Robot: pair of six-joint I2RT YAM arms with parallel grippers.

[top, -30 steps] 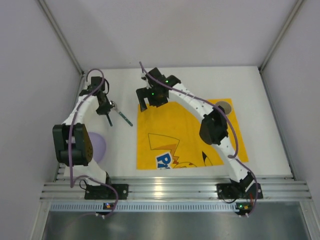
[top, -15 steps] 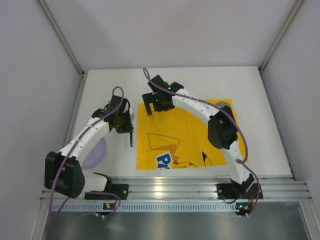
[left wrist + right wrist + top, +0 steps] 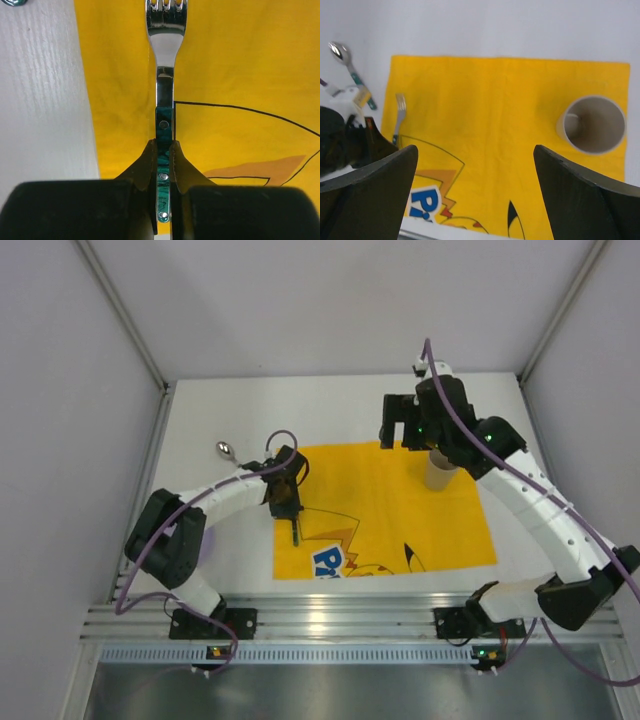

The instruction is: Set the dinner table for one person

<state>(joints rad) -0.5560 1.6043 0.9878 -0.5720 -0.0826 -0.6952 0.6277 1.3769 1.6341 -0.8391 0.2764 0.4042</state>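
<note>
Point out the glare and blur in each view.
Left wrist: the fork is sharp, with glare on its steel neck; the left tool gripping it is a blurred mass. Right wrist: the open right tool is out of focus, the cup slightly soft. Top external: glare streaks the aluminium rail.

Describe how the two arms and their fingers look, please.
Both arms, the left arm and the right arm, have white links with chunky black joints. A purple cable runs loosely along each. Small green lights glow near the right wrist. The fingers are black and wedge-shaped.
</note>
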